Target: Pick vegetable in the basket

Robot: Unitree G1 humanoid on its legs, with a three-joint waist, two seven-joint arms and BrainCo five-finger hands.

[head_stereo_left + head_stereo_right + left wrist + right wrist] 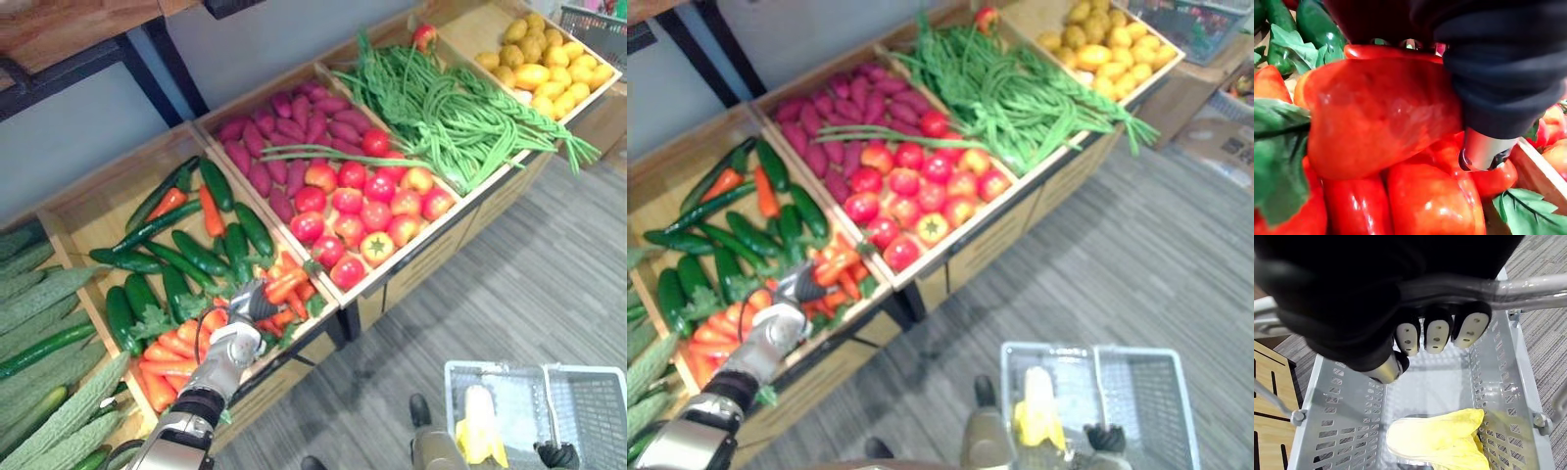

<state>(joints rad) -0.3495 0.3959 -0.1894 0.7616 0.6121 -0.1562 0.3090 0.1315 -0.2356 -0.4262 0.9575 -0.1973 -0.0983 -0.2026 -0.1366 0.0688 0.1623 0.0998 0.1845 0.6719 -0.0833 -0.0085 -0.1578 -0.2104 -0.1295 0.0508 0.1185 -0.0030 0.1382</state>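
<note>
**Inspector:** Left hand, status?

**Me:** My left hand [240, 338] is clenched round a red pepper [1376, 112], low on the pepper pile in the crate [78, 211]. The skin looks glossy, so I judge a firm thumb and a straight lift are best, clear of the leaves [1278, 147].

**Inspector:** Right hand?

**Me:** My right hand [1436, 335] is curled round the handle [1533, 284] of the basket [1332, 396]. I should keep it level.

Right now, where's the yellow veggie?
The yellow veggie lies inside the grey basket, held by the right hand, at the eye views' lower right.
</note>
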